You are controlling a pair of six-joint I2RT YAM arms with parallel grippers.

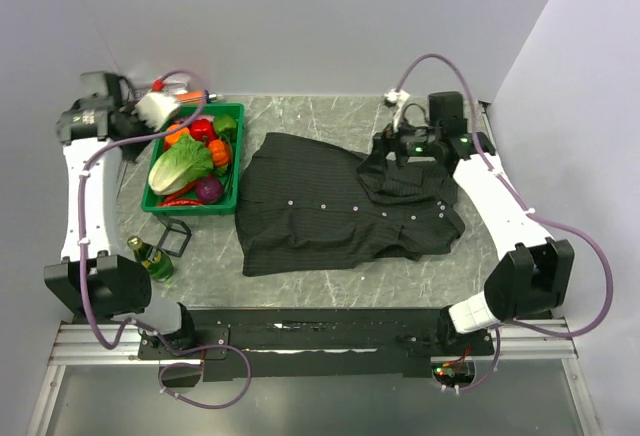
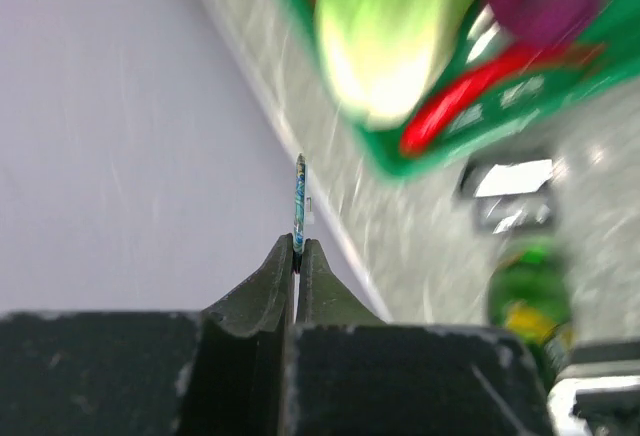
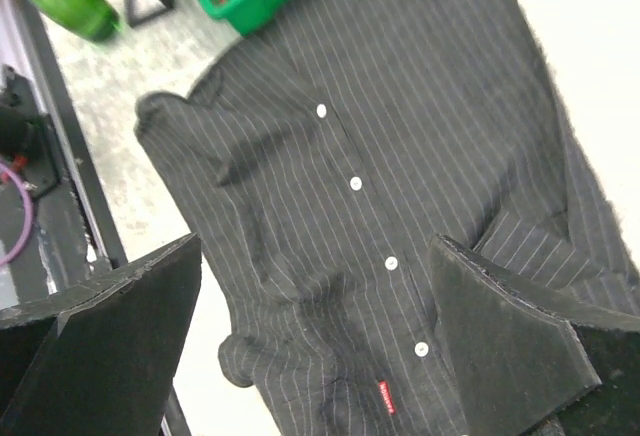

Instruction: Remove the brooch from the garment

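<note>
The garment is a dark pinstriped shirt with pale buttons, spread flat on the table; it fills the right wrist view. There is a tiny red label on the cloth just below the button row, near the bottom edge of that view. I cannot make it out in the top view. My right gripper hovers above the shirt's upper right part, open and empty. My left gripper is far off at the back left by the wall, shut on the brooch, a thin blue-green sliver seen edge-on.
A green basket of toy vegetables stands left of the shirt, also in the left wrist view. A green bottle and a small black frame stand in front of it. Walls close the left, back and right.
</note>
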